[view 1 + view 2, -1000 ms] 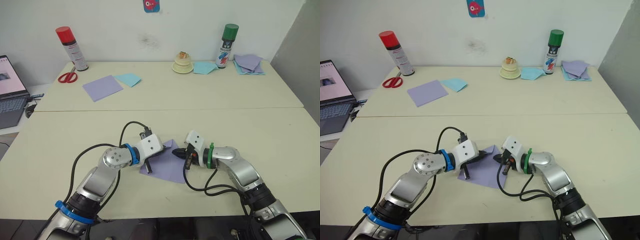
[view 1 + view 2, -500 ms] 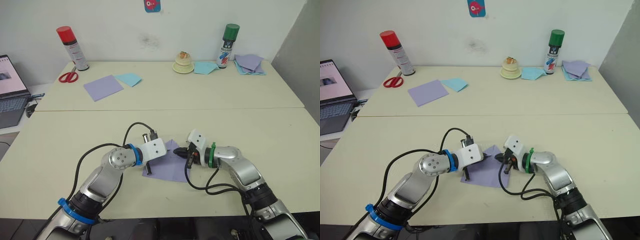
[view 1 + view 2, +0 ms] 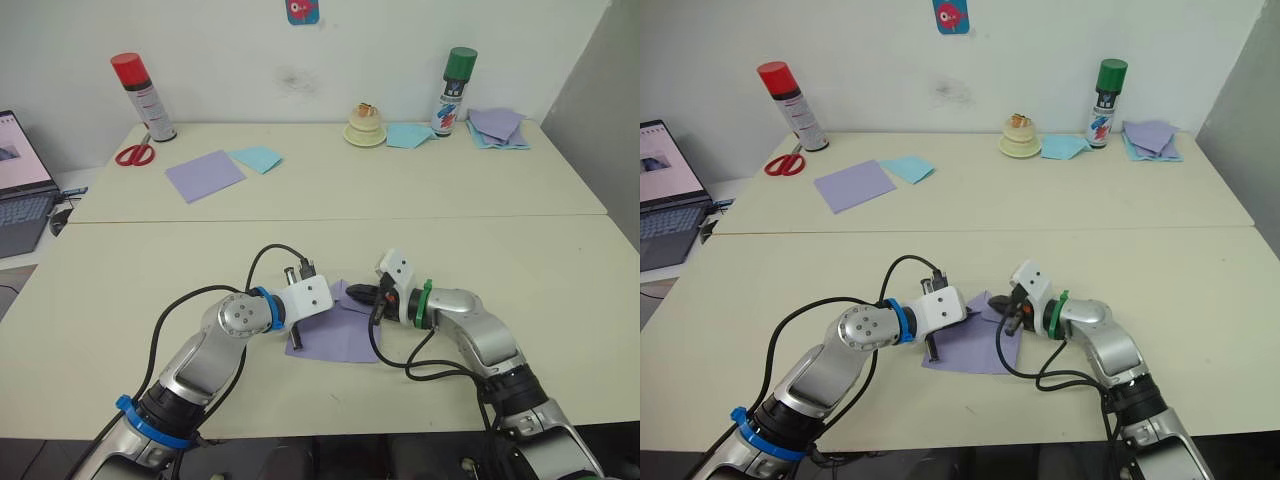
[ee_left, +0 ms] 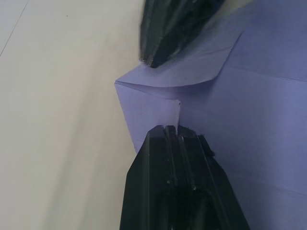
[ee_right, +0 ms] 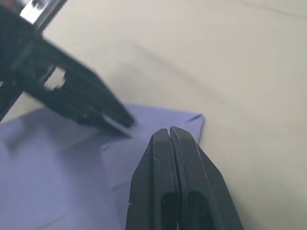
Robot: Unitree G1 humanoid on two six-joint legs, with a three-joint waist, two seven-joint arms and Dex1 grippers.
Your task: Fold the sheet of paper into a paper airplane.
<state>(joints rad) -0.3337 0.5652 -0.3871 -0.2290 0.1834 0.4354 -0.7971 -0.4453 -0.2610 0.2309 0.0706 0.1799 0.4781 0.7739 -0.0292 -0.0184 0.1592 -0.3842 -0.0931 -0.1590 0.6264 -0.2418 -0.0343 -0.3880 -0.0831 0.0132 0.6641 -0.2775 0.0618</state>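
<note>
The sheet of paper (image 3: 335,333) lies flat on the worktop (image 3: 560,290); both clenched end effectors, left (image 4: 171,130) and right (image 5: 169,135), press its folded corner, seemingly to crease it.

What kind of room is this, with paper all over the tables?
Probably a lab or craft workroom: plain pushed-together tables, loose coloured paper sheets, scissors and spray cans, plus an open laptop alongside.

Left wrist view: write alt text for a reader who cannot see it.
The left gripper, its black fingers shut, presses on a thin, creased lavender sheet of paper lying on a cream table. Opposite it, the right gripper touches a folded-over corner flap of the same sheet.
</note>
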